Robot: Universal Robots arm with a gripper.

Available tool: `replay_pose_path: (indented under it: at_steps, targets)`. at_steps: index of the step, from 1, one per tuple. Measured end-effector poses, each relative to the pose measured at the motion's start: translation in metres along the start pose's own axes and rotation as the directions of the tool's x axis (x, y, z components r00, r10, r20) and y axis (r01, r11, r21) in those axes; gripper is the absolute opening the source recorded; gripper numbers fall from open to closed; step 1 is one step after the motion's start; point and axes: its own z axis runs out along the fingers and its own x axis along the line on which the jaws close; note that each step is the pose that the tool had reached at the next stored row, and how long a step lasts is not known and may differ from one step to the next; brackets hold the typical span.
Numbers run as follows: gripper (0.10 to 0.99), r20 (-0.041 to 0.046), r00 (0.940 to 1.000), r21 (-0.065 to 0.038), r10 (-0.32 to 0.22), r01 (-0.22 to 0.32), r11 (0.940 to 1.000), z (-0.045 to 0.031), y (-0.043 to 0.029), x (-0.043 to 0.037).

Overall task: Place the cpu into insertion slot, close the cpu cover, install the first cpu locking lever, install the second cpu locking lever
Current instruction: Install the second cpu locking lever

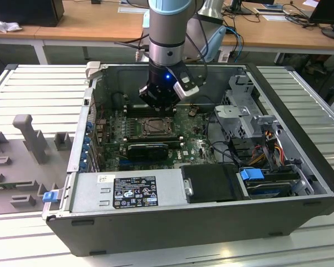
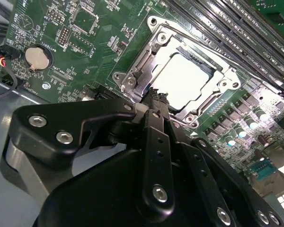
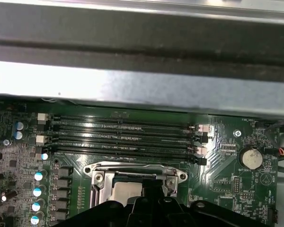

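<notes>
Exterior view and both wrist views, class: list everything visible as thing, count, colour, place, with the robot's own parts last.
computer case: one, dark grey, lying open on the slatted table.
motherboard: one, green, inside the case.
cpu: one, pale silver, seated in the insertion slot.
cpu cover: one, grey steel, framing the chip.
coin battery: one, silver, on the board.
memory slots: four, black, beside the socket.
gripper: one, black, right at the socket's edge.
</notes>
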Motion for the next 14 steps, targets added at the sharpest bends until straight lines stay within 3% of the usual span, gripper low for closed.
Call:
replay_pose_path:
  at_steps: [5,10,14]
  targets:
    - [0.106,0.0001,1.0,0.0,0.0,0.0,1.0,-0.0002,-0.0027,0.0002]
    - [0.106,0.0,1.0,0.0,0.0,0.0,1.0,-0.0085,-0.0026,0.0001]
    - [0.106,0.0,1.0,0.0,0.0,0.0,1.0,-0.0089,-0.0063,0.0003]
